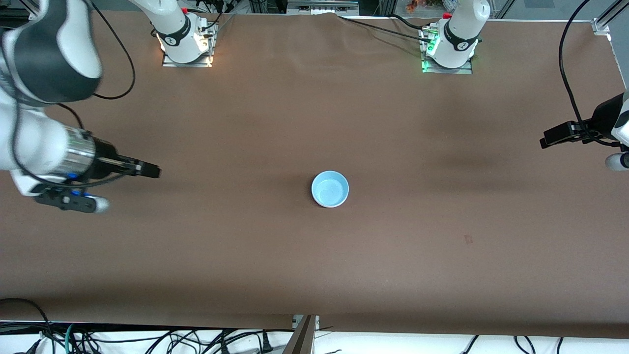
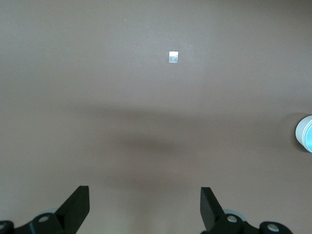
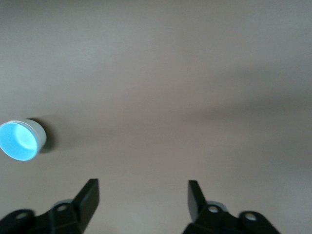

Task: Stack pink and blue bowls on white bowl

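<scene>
A light blue bowl [image 1: 330,189] stands upright near the middle of the brown table [image 1: 314,255]. Its inside glows blue in the right wrist view [image 3: 18,140]. A whitish outer wall [image 3: 42,136] shows below the blue rim, and the left wrist view catches pale stacked rims [image 2: 305,132], so the white bowl seems to sit under it. The pink bowl is hidden. My right gripper [image 1: 153,170] [image 3: 143,187] hangs open and empty over the right arm's end of the table. My left gripper [image 1: 545,140] [image 2: 145,192] waits open and empty over the left arm's end.
Both arm bases [image 1: 185,44] [image 1: 449,49] stand along the table's edge farthest from the front camera. A small white tag [image 2: 173,57] lies on the cloth. Cables [image 1: 147,339] hang below the table's nearest edge.
</scene>
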Controlling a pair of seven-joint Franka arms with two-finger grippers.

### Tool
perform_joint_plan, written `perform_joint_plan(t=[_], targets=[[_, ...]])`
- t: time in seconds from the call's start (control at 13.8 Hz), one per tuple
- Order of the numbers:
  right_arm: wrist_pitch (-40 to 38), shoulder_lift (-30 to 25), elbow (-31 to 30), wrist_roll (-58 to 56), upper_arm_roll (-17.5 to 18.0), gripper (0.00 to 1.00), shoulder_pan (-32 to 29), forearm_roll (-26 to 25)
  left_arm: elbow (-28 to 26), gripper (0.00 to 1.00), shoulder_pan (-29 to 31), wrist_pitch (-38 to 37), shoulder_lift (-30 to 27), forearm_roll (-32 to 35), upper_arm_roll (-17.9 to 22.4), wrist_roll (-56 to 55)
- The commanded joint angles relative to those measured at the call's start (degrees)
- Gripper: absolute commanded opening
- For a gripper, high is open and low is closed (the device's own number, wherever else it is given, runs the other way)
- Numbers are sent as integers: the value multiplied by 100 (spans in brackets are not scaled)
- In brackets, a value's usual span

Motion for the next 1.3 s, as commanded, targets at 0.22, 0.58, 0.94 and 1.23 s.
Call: perform_joint_plan(t=[0.22,0.58,0.94,1.23], targets=[[-274,-722,-690,-520,-189,92,-237,-345,54,100,-37,-43,5,71,4,-64],[813,-2179,-2805,-520,-251,91,-237,-443,63,100,-37,-43,5,71,4,-64],[1669,-3404,-4435,-520,-242,91,-237,-688,72,100,-81,-43,41,79,-5,-64],[1669,-3266,-4193,-598,-268,100,-263,-785,72,100,-125,-43,41,79,-5,-64]])
